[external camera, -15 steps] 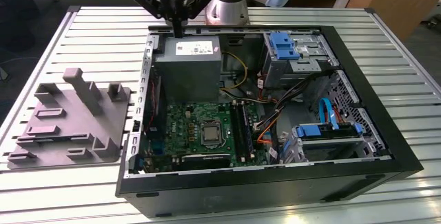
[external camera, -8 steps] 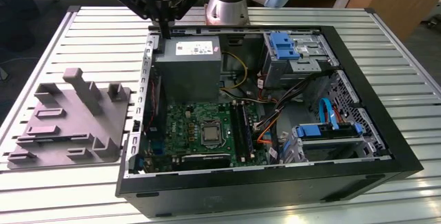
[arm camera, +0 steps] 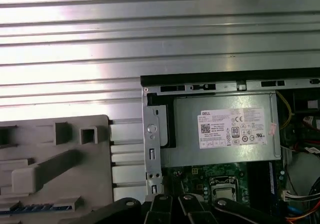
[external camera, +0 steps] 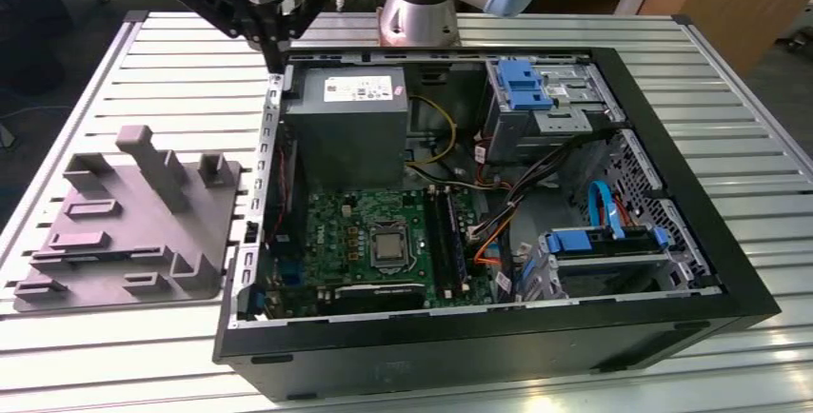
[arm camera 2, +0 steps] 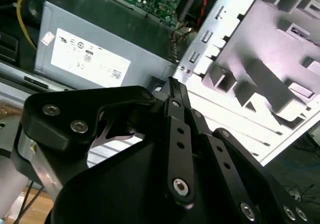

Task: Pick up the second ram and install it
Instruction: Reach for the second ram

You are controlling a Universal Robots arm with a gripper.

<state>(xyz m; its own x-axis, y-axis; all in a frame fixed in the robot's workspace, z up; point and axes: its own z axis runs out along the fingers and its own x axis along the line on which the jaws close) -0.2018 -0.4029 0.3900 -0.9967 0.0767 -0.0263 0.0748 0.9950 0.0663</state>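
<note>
My gripper (external camera: 276,55) hangs above the back corner of the open computer case (external camera: 261,242), on the exterior view's left, near the power supply (external camera: 346,127). Its black fingers (arm camera 2: 172,99) meet at the tips, shut, with nothing seen between them. In the first wrist view a thin bluish strip with small dark chips, which looks like the second ram (arm camera: 42,207), stands on edge in the grey tray (arm camera: 55,149) beside the case. One dark stick (external camera: 444,232) stands in the motherboard's slots next to the processor socket (external camera: 385,242).
The grey moulded tray (external camera: 128,223) with upright posts sits on the slatted metal table (external camera: 152,61), at the exterior view's left of the case. Cables, blue drive brackets (external camera: 524,85) and a drive cage fill the case's other half. The arm's base (external camera: 420,4) stands behind the case.
</note>
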